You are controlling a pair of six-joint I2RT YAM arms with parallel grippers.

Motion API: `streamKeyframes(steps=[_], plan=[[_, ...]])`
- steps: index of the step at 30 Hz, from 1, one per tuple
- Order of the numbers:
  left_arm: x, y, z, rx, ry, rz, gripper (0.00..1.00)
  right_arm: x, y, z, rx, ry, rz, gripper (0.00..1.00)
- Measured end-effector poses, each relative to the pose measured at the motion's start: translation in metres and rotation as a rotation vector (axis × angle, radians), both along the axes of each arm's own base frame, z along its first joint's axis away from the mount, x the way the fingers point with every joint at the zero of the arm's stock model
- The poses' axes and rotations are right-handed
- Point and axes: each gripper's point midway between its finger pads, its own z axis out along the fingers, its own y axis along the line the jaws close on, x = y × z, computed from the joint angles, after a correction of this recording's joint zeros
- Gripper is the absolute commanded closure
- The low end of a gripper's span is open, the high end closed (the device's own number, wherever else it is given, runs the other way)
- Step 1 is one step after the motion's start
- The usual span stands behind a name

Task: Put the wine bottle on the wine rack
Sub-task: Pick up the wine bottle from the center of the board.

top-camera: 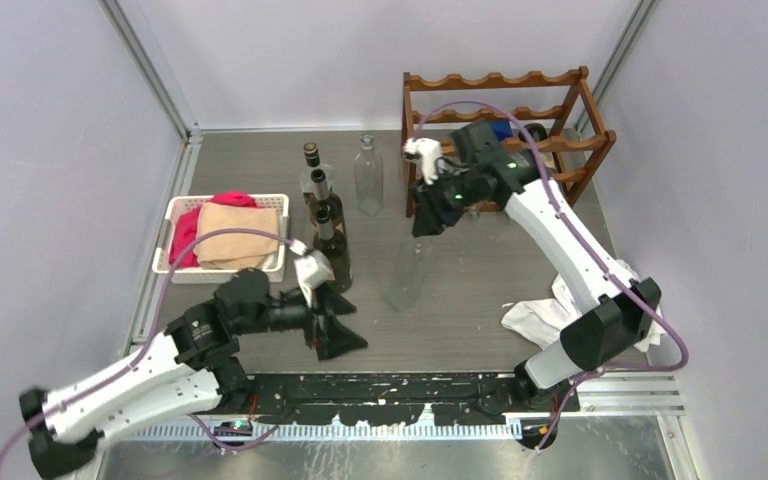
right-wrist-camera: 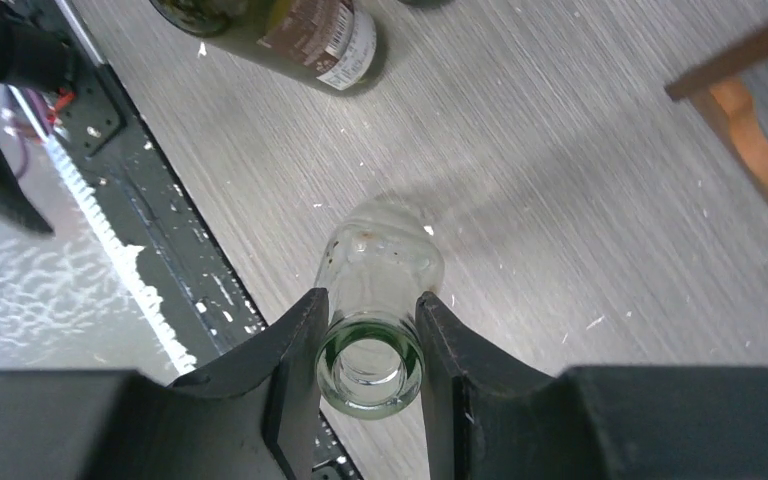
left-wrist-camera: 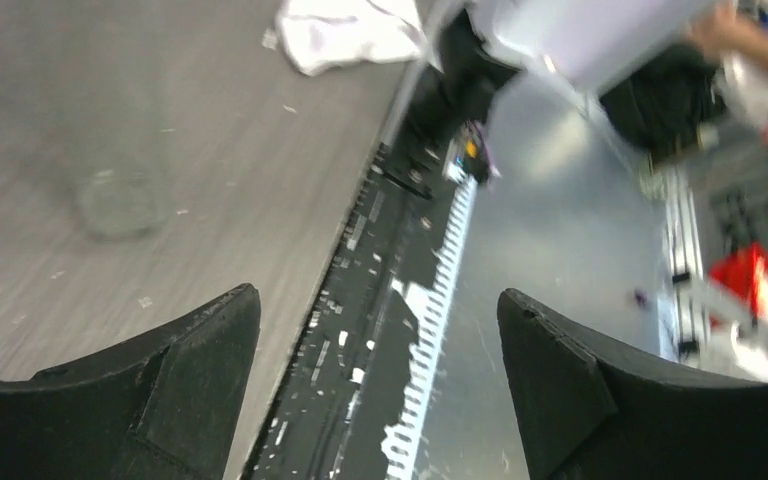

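Observation:
A clear glass wine bottle [top-camera: 406,278] is held tilted over the grey table, in front of the wine rack. My right gripper [top-camera: 422,226] comes down on it from above. In the right wrist view the gripper [right-wrist-camera: 370,298] is shut on the bottle's neck, with the green-tinted mouth [right-wrist-camera: 370,376] between both fingers and the body [right-wrist-camera: 385,250] below them. The reddish-brown wooden wine rack [top-camera: 500,82] stands at the back right, partly hidden by the right arm. My left gripper [top-camera: 332,326] is open and holds nothing, raised near the table's front edge [left-wrist-camera: 378,295].
Two dark bottles [top-camera: 325,228] and another clear bottle [top-camera: 367,176] stand left of the held one. A white basket [top-camera: 164,252] of folded cloths sits at the left. A white cloth [top-camera: 550,312] lies by the right arm's base.

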Motion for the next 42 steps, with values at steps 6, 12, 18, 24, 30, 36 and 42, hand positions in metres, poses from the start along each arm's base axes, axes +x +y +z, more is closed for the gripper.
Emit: streamKeyframes(steps=[6,12,18,24,30,36,42], plan=[[-0.049,-0.063,0.002,0.171,-0.261,-0.206,0.09,0.007,-0.065,0.015,0.16,0.08,-0.133,0.99],[-0.008,-0.098,-0.037,0.357,-0.51,-0.102,0.06,0.006,-0.098,0.009,0.285,0.168,-0.204,0.99],[0.029,-0.12,-0.077,0.418,-0.699,-0.036,0.04,-0.001,-0.118,-0.011,0.359,0.251,-0.25,0.99],[0.077,-0.132,-0.082,0.376,-0.697,0.044,0.01,-0.005,-0.131,-0.019,0.395,0.264,-0.26,0.99],[0.104,-0.144,-0.094,0.338,-0.625,0.048,0.0,-0.007,-0.131,-0.023,0.407,0.267,-0.234,0.99],[0.107,-0.15,-0.113,0.3,-0.512,-0.006,0.0,-0.009,-0.13,-0.026,0.41,0.273,-0.217,0.99],[0.105,-0.159,-0.134,0.296,-0.456,-0.024,0.17,-0.01,-0.13,-0.032,0.416,0.303,-0.206,0.99]])
